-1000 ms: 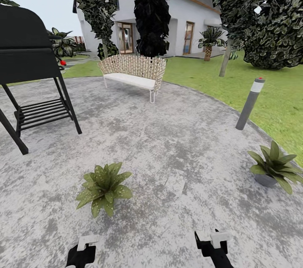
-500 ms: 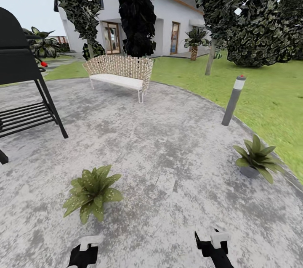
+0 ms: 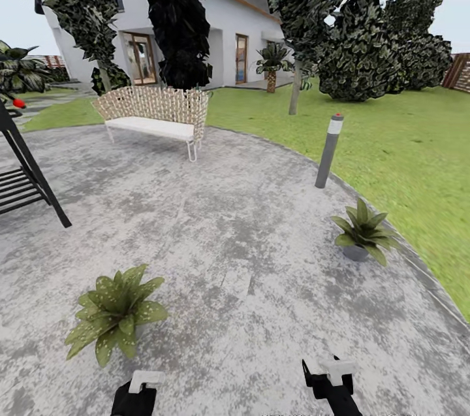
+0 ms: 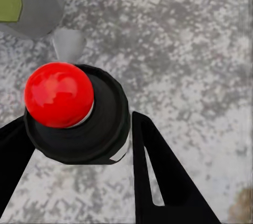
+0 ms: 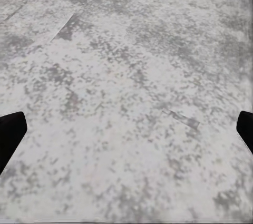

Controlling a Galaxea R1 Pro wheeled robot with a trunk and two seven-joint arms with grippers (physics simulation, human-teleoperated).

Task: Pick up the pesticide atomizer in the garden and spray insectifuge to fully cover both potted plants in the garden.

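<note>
Two potted plants rest on the round grey patio [image 3: 248, 240] of the garden, well apart: one potted plant [image 3: 114, 311] lies ahead of the left gripper [image 3: 137, 391], the other potted plant [image 3: 362, 236] sits near the paving's edge, just beside the lawn [image 3: 405, 155]. One pesticide atomizer [image 4: 79, 124] is present, seen end-on in the left wrist view as a black spray head topped by a red knob [image 4: 59, 95]. It stands between that gripper's two dark fingers, whose jaws are drawn in narrow against its sides, apparently to carry the bottle upright and ready for spraying. The right gripper [image 3: 326, 377] hangs over bare paving with its jaws spread wide and nothing between them, presumably kept free because one arm suffices for the bottle. Both grippers are held low and forward, a posture suited to travel. Also counted: one white bench [image 3: 153, 117] and one bollard lamp [image 3: 328, 151]. Only the nearer plant is within spraying reach, by this judgement.
</note>
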